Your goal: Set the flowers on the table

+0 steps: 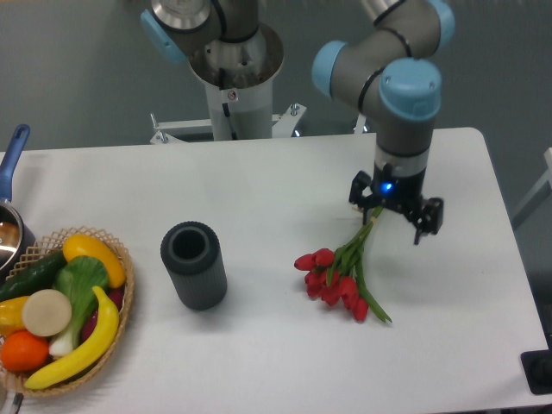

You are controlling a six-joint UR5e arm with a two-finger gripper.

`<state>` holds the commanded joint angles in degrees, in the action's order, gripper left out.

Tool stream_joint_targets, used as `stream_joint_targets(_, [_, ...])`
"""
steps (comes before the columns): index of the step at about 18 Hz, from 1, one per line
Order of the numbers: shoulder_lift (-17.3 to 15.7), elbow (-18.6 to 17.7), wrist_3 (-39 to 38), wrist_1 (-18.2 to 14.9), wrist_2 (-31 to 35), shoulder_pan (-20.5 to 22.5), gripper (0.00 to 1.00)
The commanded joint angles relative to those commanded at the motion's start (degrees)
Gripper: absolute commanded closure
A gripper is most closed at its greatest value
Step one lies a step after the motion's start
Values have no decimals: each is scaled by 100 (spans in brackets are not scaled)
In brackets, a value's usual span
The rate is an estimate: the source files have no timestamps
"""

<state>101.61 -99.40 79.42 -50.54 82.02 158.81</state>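
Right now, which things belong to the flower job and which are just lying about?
Job: flowers, table, gripper.
Lying about: black vase, fruit basket, pot.

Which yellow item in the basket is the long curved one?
The banana, lying along the front right edge of the basket. The other yellow piece, a pepper-like one at the back, is short and plump.
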Motion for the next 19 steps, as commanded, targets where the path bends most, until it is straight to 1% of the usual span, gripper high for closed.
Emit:
stream_joint_targets(1, [-88, -9, 247, -17, -167, 201, 0])
stream_joint_targets(2, [-167, -26, 475, -148, -343, 351, 0])
stream_joint_targets(5, [-360, 35, 1344, -737, -651, 782, 0])
stream_joint_targets(7, [-545, 27, 2047, -1044, -818, 1081, 0])
stream_joint_targets(8, [-659, -8, 2347, -1142, -828, 1187, 0])
stream_joint_targets(10, [-835, -131, 2805, -1222, -802, 1363, 0])
stream_joint_targets(13, [-1028, -342, 3419, -1265, -819, 1810, 0])
stream_joint_targets(15, [-1108, -404, 3842, -1406, -819, 2022, 0])
stream_joint_targets(19, [-1143, -431, 3923, -1441, -828, 2075, 0])
